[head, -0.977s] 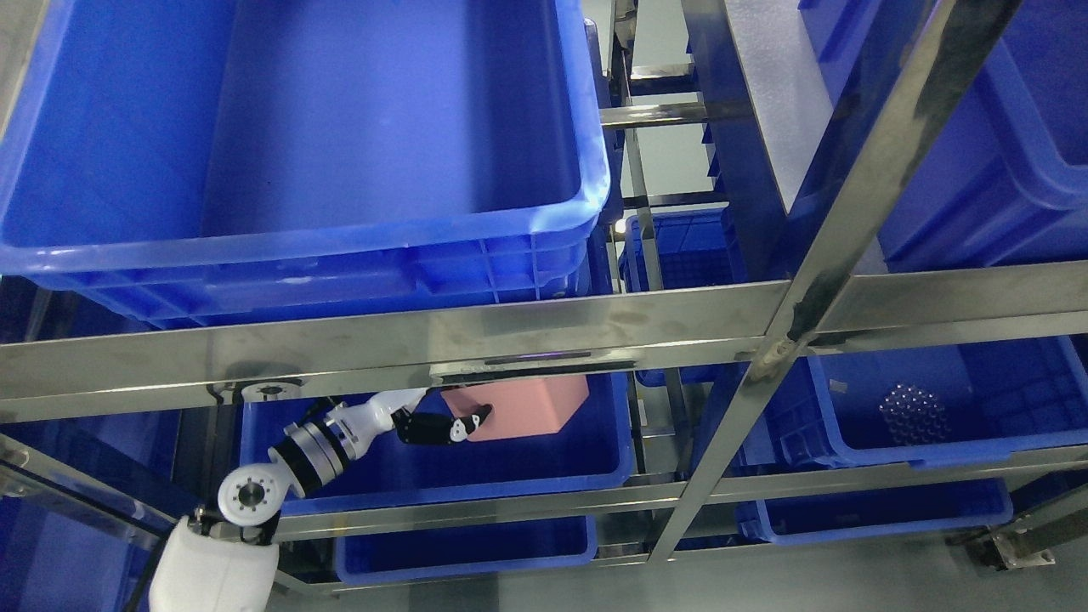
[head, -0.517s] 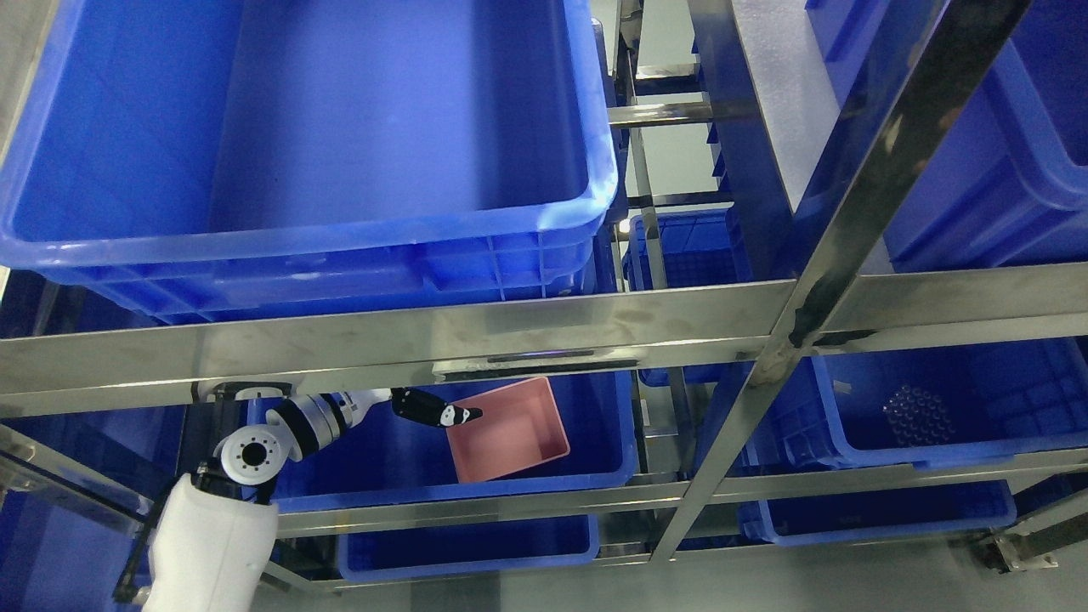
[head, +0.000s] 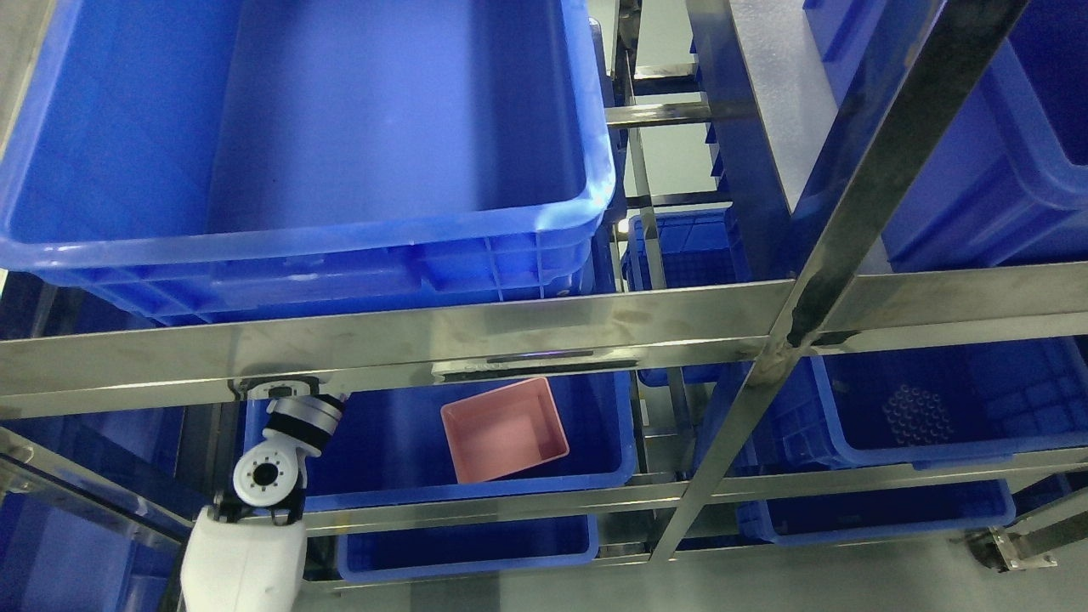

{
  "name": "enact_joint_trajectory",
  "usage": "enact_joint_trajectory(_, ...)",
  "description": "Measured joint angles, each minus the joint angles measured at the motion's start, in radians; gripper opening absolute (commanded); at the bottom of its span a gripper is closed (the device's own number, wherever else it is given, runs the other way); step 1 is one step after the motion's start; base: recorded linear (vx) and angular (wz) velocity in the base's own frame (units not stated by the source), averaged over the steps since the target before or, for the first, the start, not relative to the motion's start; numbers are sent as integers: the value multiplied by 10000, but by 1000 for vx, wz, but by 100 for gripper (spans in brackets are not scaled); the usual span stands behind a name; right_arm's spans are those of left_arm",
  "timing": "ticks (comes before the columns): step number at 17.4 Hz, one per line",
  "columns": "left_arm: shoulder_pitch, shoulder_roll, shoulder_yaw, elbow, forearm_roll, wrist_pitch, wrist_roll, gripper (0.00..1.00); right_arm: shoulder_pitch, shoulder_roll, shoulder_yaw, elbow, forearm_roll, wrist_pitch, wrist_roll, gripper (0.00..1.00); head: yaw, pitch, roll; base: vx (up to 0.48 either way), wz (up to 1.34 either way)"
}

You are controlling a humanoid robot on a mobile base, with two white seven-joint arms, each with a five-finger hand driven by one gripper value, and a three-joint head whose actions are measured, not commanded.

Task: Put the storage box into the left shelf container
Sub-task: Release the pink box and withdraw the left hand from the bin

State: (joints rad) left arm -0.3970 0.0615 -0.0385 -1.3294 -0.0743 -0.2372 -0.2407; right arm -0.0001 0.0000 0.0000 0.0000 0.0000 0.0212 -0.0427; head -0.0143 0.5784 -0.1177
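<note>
Your pink storage box [head: 505, 430] lay open side up inside the blue container [head: 391, 442] on the left shelf, near its right wall, with nothing touching it. Only the left arm [head: 270, 476] showed, rising from the lower left; its wrist disappeared behind the steel crossbar [head: 510, 327], so the left hand was hidden and you could not tell whether its fingers were apart or together. The bar also cut off the container's far edge. The right arm was out of view.
</note>
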Motion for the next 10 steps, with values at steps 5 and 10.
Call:
enact_joint_trajectory(5, 1455, -247, 130, -1078, 708, 146, 833, 100, 0, 0, 0, 0, 0, 1, 0, 100, 0, 0, 0, 0, 0)
enact_joint_trajectory(10, 2502, -389, 134, -1689, 951, 49, 1427, 100, 2, 0, 0, 0, 0, 2, 0, 100, 0, 0, 0, 0, 0)
